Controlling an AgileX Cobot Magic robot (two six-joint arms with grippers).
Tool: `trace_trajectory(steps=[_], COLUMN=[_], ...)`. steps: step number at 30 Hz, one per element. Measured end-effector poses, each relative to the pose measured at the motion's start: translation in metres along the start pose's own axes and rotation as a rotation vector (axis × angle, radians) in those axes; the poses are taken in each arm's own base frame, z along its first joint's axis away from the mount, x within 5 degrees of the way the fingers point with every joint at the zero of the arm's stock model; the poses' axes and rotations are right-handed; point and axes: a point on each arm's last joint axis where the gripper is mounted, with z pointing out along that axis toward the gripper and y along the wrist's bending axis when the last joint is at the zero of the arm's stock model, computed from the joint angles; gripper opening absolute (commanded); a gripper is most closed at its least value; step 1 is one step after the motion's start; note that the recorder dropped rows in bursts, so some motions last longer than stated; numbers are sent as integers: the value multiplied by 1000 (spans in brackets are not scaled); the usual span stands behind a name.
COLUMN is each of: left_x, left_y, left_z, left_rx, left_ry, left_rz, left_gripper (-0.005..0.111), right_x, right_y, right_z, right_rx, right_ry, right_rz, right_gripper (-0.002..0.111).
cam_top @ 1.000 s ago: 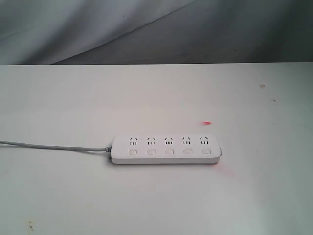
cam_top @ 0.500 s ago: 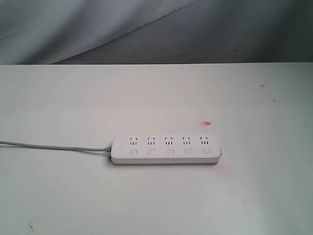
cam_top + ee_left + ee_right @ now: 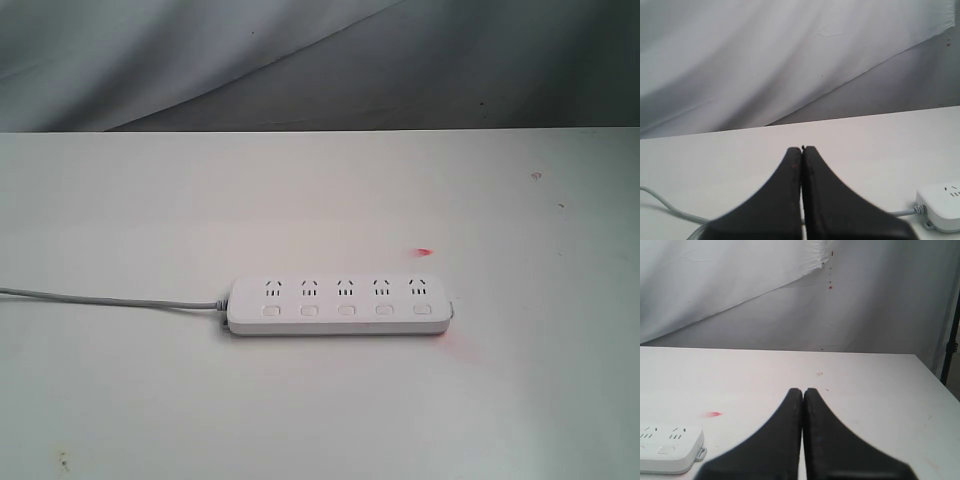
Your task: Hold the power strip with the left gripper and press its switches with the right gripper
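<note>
The white power strip [image 3: 338, 305] lies flat on the white table, five sockets in a row with the switches [image 3: 346, 311] below them. Its grey cord [image 3: 100, 298] runs off to the left edge. No arm shows in the exterior view. In the left wrist view my left gripper [image 3: 802, 149] is shut and holds nothing; one end of the power strip [image 3: 942, 206] and the cord [image 3: 670, 210] lie beyond it. My right gripper [image 3: 803, 390] is shut and holds nothing, with the other end of the power strip [image 3: 667, 442] off to one side.
A small red mark [image 3: 423, 251] sits on the table behind the strip's right end, also the red mark [image 3: 713, 414] in the right wrist view. A grey cloth backdrop [image 3: 300, 60] hangs behind the table [image 3: 320, 400]. A dark pole [image 3: 951, 340] stands past the table's edge.
</note>
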Motion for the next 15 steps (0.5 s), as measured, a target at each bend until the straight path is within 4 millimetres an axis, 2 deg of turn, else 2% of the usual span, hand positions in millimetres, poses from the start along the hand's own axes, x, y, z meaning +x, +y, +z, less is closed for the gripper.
trace_trajectory(steps=[15], left_x=[0], left_y=[2], left_z=[0], left_rx=[-35], left_ry=[2], left_rz=[-2], left_gripper=[0], right_x=[0], right_y=[0], right_z=[0], right_rx=[0], right_ry=[0], right_rz=[0], right_gripper=[0])
